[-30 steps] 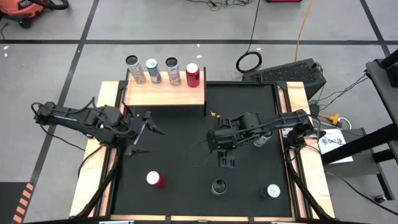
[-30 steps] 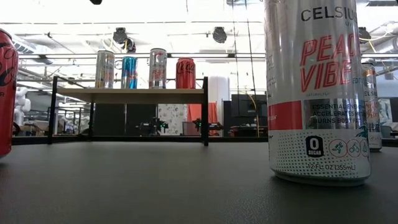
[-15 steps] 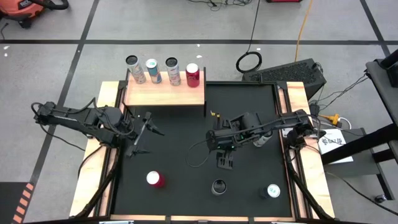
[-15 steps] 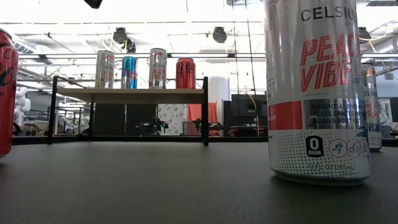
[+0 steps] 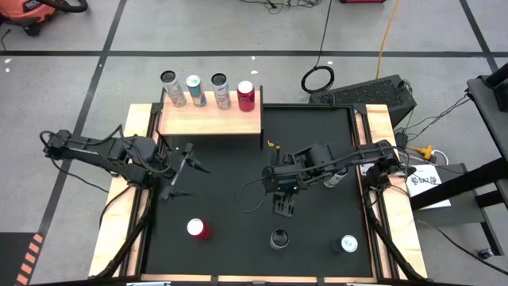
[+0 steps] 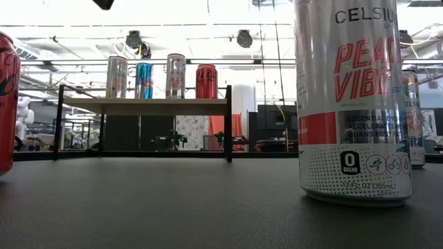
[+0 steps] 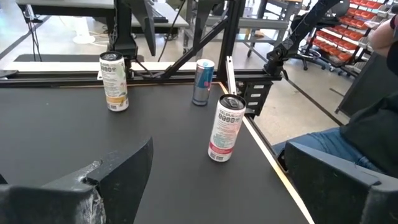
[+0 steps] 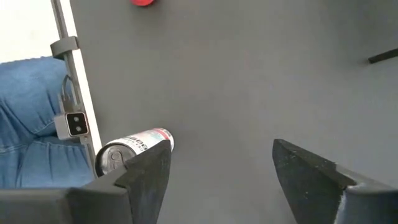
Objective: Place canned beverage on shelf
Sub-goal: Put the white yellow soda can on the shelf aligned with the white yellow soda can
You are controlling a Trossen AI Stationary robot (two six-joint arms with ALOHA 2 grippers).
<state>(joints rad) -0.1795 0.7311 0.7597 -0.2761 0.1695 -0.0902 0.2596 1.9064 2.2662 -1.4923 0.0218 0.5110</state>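
The shelf [image 5: 210,121] stands at the table's far left, with several cans [image 5: 220,90] upright along its far edge. Other cans stand on the black table: a red one [image 5: 197,229], a white and pink one [image 5: 279,238], a blue-topped one [image 5: 348,245] and one by the right arm [image 5: 333,176]. My right gripper [image 5: 283,206] hangs open above the table's middle, pointing steeply down, farther from the near edge than the white and pink can [image 8: 134,149]. My left gripper [image 5: 181,171] waits open at the left, nearly level, nothing between its fingers [image 7: 118,180].
Wooden strips [image 5: 131,183] edge the table on both sides. A person in blue jeans [image 8: 25,118] sits at the near edge, beside a small camera [image 8: 74,124]. Bare black tabletop [image 5: 238,175] lies between the shelf and the loose cans.
My right gripper has rolled a little about its own pointing line while staying in place above the table. Its fingers stay open. Cans and shelf have not moved.
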